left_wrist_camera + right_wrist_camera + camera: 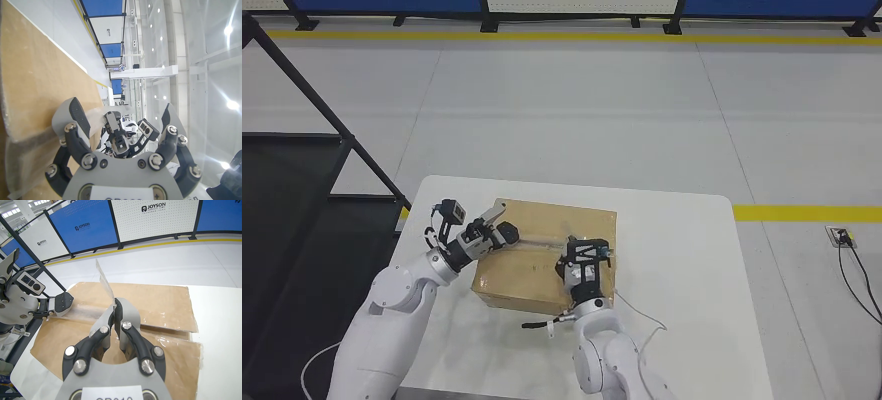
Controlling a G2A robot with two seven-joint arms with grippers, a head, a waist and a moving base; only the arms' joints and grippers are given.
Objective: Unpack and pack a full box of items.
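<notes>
Right wrist view catches what's too tiny from the top: right gripper [115, 308] pinching lifted tape [105, 283], left gripper [502, 222] open, pad [63, 301] on box [160, 302].

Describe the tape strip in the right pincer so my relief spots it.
On the white table lies a brown cardboard box. From its centre seam rises a clear plastic tape strip, pinched in the right pincer. Unlike the tape stuck flat, it stands upright.
</notes>
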